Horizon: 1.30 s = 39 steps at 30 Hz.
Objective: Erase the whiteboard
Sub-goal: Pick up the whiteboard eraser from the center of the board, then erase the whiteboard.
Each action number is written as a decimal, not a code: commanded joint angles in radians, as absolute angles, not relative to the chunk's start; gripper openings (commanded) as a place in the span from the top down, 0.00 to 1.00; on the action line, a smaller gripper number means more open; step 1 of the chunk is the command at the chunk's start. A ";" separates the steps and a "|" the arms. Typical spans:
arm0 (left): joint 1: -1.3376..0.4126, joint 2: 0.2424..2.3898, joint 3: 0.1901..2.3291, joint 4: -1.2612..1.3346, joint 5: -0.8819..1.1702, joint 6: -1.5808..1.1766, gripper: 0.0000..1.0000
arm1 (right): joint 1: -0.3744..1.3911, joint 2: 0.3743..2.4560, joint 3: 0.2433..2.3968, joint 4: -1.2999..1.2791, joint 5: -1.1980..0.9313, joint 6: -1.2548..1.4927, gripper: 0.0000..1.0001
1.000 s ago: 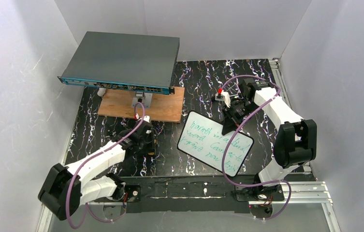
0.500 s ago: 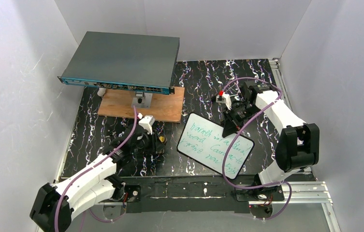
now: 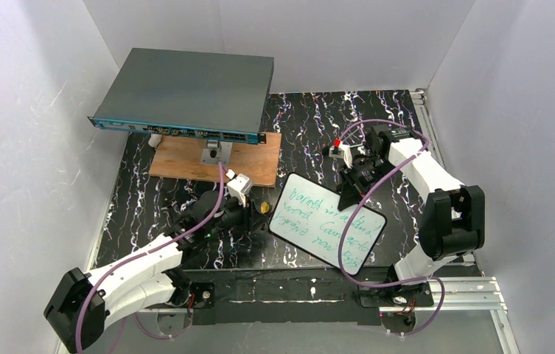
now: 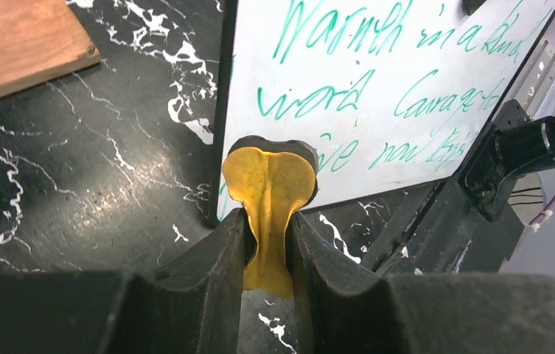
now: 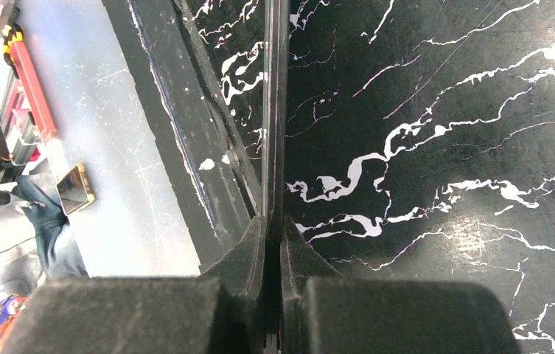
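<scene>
Black tabletop, glossy, white-veined like marble; plain white walls around. Small white rectangular whiteboard with rounded corners, three lines of green handwriting, stands tilted just ahead of left gripper. Fingers pinch soft yellow pad with dark backing, its tip at the board's lower left edge. Right gripper is clamped narrow on the board's thin black edge, seen edge-on in the right wrist view. Left arm has reached nearer the board than half a second ago; board and right arm unchanged. Pad hides part of the third line; contact unclear.
</scene>
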State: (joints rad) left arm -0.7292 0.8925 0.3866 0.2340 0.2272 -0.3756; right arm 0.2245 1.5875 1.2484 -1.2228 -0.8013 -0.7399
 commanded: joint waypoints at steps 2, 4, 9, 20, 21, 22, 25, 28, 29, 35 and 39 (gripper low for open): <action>-0.768 0.923 0.472 0.294 0.176 -0.258 1.00 | 0.222 1.598 1.273 -1.184 -0.850 -0.803 0.99; -0.775 0.939 0.487 0.298 0.158 -0.243 1.00 | 0.222 1.593 1.270 -1.182 -0.850 -0.810 0.99; -0.796 0.972 0.491 0.360 0.102 -0.227 1.00 | 0.222 1.577 1.260 -1.178 -0.859 -0.816 0.99; -0.842 1.083 0.566 0.429 -0.031 -0.167 1.00 | 0.259 1.589 1.259 -1.182 -0.901 -0.818 0.99; -0.846 1.094 0.578 0.427 -0.036 -0.163 1.00 | 0.265 1.591 1.261 -1.183 -0.906 -0.819 0.99; -0.851 1.108 0.589 0.428 -0.041 -0.159 1.00 | 0.268 1.592 1.264 -1.186 -0.911 -0.819 0.99; -0.876 1.164 0.621 0.404 -0.102 -0.165 1.00 | 0.271 1.599 1.271 -1.187 -0.924 -0.811 0.99; -0.915 1.210 0.650 0.374 -0.171 -0.181 1.00 | 0.274 1.602 1.271 -1.181 -0.929 -0.801 0.99; -0.930 1.221 0.659 0.364 -0.193 -0.184 1.00 | 0.276 1.603 1.269 -1.179 -0.930 -0.800 0.99; -0.998 1.277 0.695 0.306 -0.306 -0.176 1.00 | 0.293 1.608 1.268 -1.174 -0.922 -0.797 0.99; -1.028 1.315 0.719 0.280 -0.330 -0.172 1.00 | 0.297 1.607 1.269 -1.173 -0.922 -0.798 0.99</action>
State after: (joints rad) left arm -1.0012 1.2850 0.6754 0.3290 -0.2699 -0.1783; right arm 0.2768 1.6127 1.2476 -1.2049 -0.8474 -0.7509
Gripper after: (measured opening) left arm 0.239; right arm 0.084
